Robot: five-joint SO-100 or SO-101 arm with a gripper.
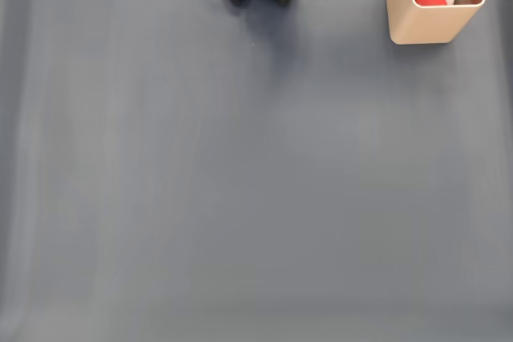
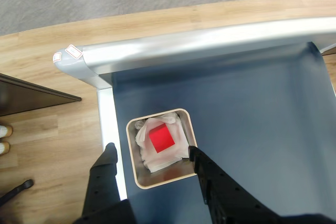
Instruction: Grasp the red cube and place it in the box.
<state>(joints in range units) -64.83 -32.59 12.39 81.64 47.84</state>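
The red cube (image 2: 160,139) sits inside the box (image 2: 137,172), on crumpled white paper (image 2: 173,154). The box stands in the far right corner of the bench (image 1: 240,198), close to both edges. The end effector (image 2: 152,153) hangs above the box with its two black fingers (image 2: 107,156) spread wide apart, holding nothing. The rest of the blue bench is open all the way across.

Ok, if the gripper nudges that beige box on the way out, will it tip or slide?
The box looks tall and thin-walled, so probably light; a high nudge could tip it. It holds just paper and the red cube, little ballast. The gripper, open above it, should likely lift straight up.
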